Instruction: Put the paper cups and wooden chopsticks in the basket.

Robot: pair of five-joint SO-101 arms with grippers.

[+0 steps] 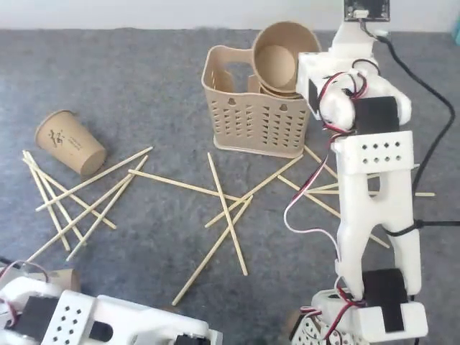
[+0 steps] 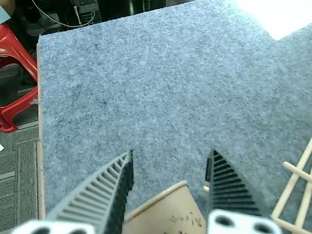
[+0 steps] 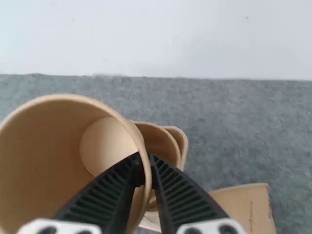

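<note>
Your right gripper (image 3: pixel 145 168) is pinching rim of paper cup (image 1: pixel 280 61) over right end of basket (image 1: pixel 251 118), cup's axis tilting, mouth facing up toward table's near edge. Your left gripper (image 2: pixel 170 165) is gaping above second cup (image 2: pixel 165 214) at near-left corner. Wooden chopsticks (image 1: pixel 180 185) are lying scattered mid-table.

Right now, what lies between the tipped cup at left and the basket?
In the high view, mostly bare carpet lies between the cup and the basket; chopsticks reach into the gap near the cup.

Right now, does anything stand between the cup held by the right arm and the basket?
Nothing visible does. The right gripper pinches the paper cup by its rim over a corner of the basket. The other cups already lie in that corner, so it would likely come down onto them.
</note>
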